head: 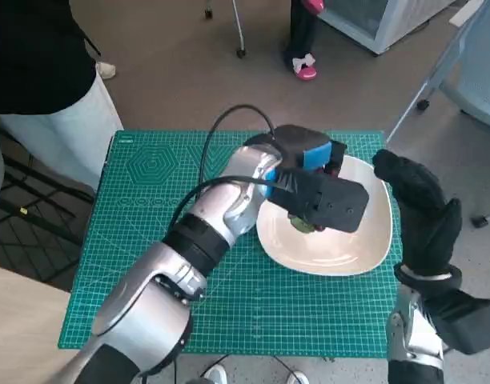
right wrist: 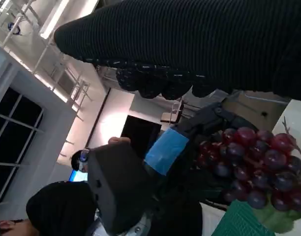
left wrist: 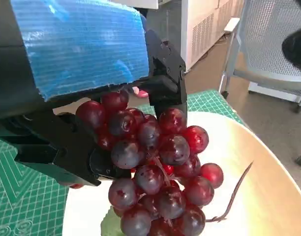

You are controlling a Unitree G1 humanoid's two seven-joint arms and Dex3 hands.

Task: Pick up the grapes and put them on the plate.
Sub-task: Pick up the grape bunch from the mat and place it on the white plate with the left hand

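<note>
The right hand [head: 421, 212] stands by the plate [head: 365, 256] with nothing in it, fingers apart, seemingly keeping clear. Past it, the left hand [head: 313, 172] grasps the grapes [left wrist: 158, 174] over the plate, low enough, I judge, to set them down.

Setting: an indoor lab or office-type workroom. Evidence noted: a small worktop covered by a green gridded cutting mat [head: 149, 240]; brown hard floor [head: 173, 72]; a wheeled mesh-backed office chair [head: 477, 72] beside the worktop; a white cabinet with vent slots [left wrist: 204, 29] stood against the far side. People were close by: one in a black top and white trousers [head: 45, 88], another's pink shoes [head: 305, 68] on the floor. Large dark-paned windows [right wrist: 13, 147] and strip ceiling lights [right wrist: 57, 17] showed in the right wrist view.
</note>
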